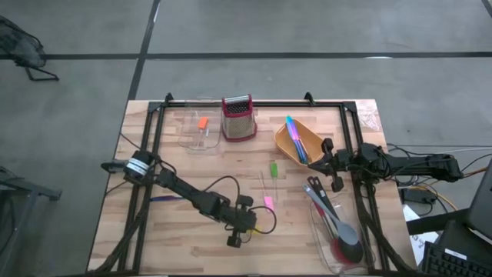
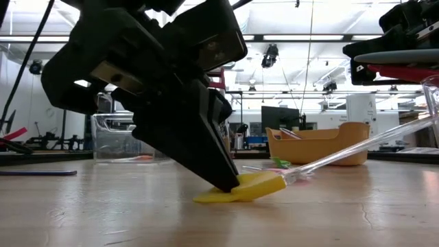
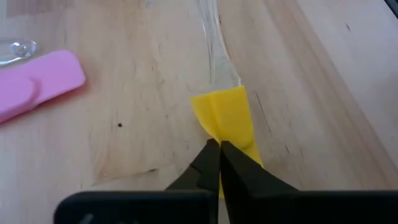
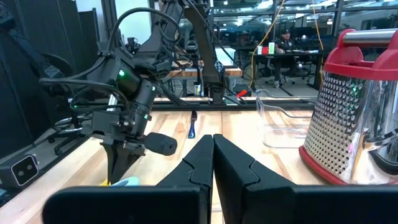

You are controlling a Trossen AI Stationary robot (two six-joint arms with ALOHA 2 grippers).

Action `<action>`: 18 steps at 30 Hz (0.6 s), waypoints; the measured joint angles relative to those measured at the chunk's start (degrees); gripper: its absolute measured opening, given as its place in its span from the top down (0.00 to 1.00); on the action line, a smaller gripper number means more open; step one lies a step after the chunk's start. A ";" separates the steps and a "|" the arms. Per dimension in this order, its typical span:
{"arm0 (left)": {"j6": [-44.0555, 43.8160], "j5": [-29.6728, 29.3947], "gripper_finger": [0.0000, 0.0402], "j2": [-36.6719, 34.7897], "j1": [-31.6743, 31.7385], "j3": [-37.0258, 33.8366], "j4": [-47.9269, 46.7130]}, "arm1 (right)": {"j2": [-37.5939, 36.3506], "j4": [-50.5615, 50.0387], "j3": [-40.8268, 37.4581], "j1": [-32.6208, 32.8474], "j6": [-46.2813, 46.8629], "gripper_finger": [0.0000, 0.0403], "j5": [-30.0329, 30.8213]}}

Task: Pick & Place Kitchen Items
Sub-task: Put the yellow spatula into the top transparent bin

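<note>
The left gripper [image 3: 219,146] is down on the table [image 1: 154,231], near the front edge. Its fingers are closed on the yellow piece [image 3: 227,118], around the middle of it. The yellow piece is seen bent at the fingers, with a clear handle [image 3: 214,43] running away from it. A pink piece [image 3: 37,84] lies just beside it, and a green piece [image 1: 273,170] is farther back.

The yellow piece looks soft and bendy, like rubber. It is thin and light, so it may flop or slip when it is lifted. The clear handle looks stiff and smooth, and would likely be a safer place to hold. Only a fold in the middle of the yellow piece is pinched, so the hold may be weak.

The right gripper [image 4: 213,149] is held still over the right side of the table, near the orange tray [image 1: 307,138]. Its fingers are closed on nothing.

No writing or labels can be read on anything.
</note>
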 joint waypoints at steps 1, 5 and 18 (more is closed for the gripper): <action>0.15 0.07 0.99 -0.19 0.00 -0.02 -0.04 | 0.00 0.02 0.00 0.00 0.00 0.98 -0.01; 2.17 0.28 0.99 -1.76 -0.04 -0.13 -1.41 | 0.00 0.02 0.00 0.00 0.00 0.98 -0.02; 4.19 -8.07 1.00 -9.65 0.22 1.68 -18.49 | 0.00 0.01 0.00 0.00 0.00 0.98 -0.02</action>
